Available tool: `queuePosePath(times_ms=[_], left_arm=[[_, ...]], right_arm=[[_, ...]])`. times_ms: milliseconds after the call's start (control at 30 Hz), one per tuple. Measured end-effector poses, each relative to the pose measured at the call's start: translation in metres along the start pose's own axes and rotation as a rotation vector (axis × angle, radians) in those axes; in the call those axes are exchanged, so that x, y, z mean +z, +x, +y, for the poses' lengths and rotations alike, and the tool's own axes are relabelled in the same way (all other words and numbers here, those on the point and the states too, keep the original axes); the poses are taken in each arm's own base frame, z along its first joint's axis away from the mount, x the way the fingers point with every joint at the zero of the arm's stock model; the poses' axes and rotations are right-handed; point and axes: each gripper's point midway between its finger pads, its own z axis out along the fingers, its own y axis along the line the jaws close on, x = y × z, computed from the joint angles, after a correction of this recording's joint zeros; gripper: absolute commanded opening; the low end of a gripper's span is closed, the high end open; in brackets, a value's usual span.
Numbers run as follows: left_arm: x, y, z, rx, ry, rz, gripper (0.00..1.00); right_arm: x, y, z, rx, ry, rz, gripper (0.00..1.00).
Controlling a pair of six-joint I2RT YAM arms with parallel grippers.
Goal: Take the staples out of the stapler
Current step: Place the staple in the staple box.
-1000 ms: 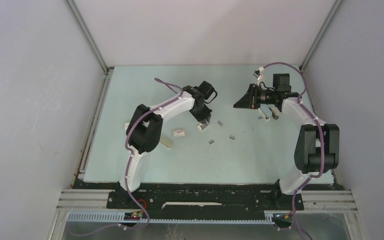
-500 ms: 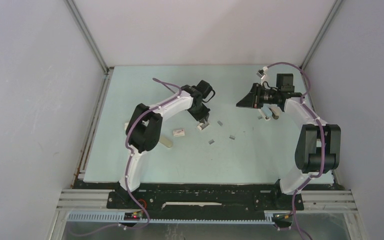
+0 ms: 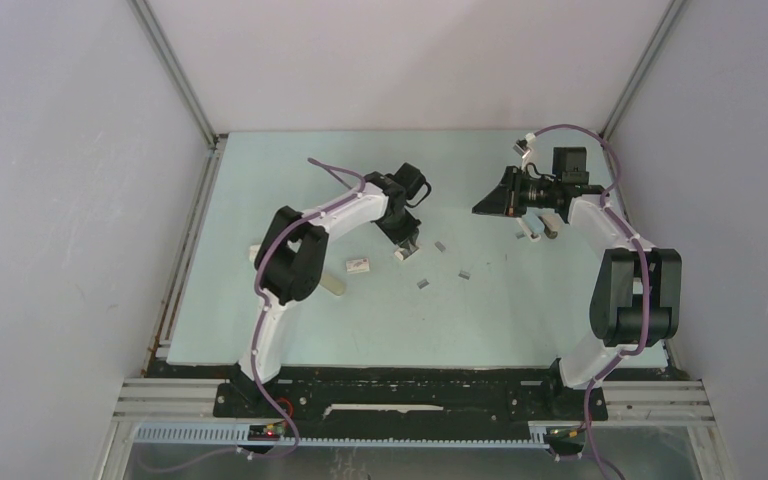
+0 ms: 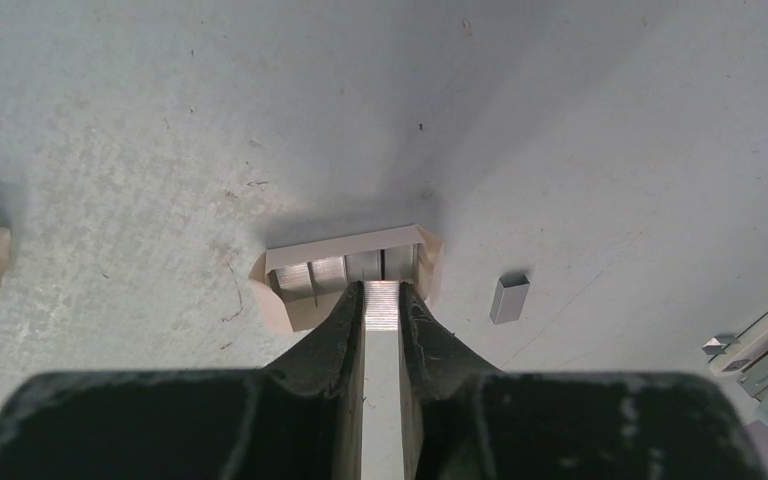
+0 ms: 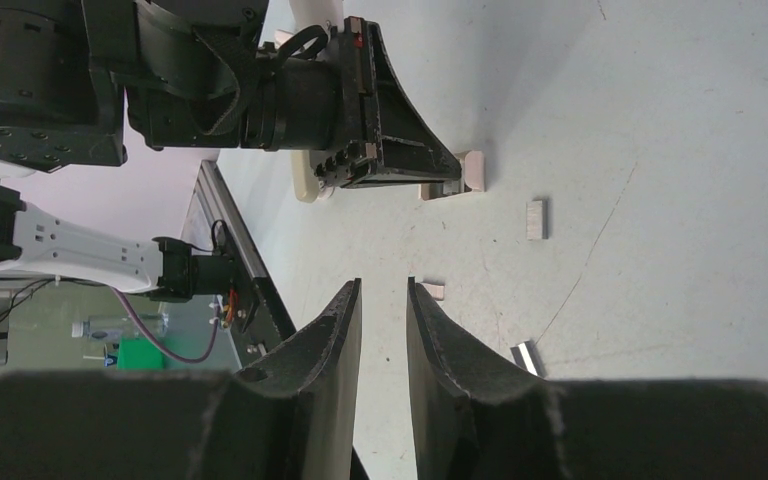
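In the left wrist view my left gripper (image 4: 384,290) is shut on a ridged silvery strip of staples (image 4: 382,312). Its tips sit at the mouth of a small open cardboard box (image 4: 285,300) that holds more staple strips. From above, that gripper (image 3: 407,243) is left of the table's centre. The stapler (image 4: 765,350) shows only as a pale body with a metal track at the frame's right edge, and from above it lies as pale pieces (image 3: 535,228) under my right arm. My right gripper (image 5: 384,288) is open and empty, hovering above the table and pointing left (image 3: 480,208).
Loose staple blocks lie right of the box (image 3: 440,245), (image 3: 465,272), (image 3: 423,284); one (image 4: 509,298) is close to my left fingers. A white printed box (image 3: 358,265) and a cream piece (image 3: 332,285) lie right of the left arm's elbow. Walls enclose three sides of the table.
My right gripper has barely moved. The left gripper has stayed at the box, shut on the strip.
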Motion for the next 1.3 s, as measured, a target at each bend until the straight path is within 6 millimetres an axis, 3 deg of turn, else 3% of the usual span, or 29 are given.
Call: queuePosePath(times_ms=[333,567,1300], left_arm=[[0.0088,0.0,0.0031,-0.001,-0.017,0.004,0.09],[0.0056,-0.003,-0.006,-0.004,0.008,-0.003,0.09],[0.0069,-0.0027,-0.0053,0.0,0.005,-0.002,0.15]], right_arm=[[-0.0011,-0.0007,-0.001,0.001,0.002,-0.003,0.31],[-0.0011,-0.0008,-0.0009,0.001,0.002,-0.003,0.31],[0.0001,0.0009,-0.0027,0.01,-0.003,0.003,0.31]])
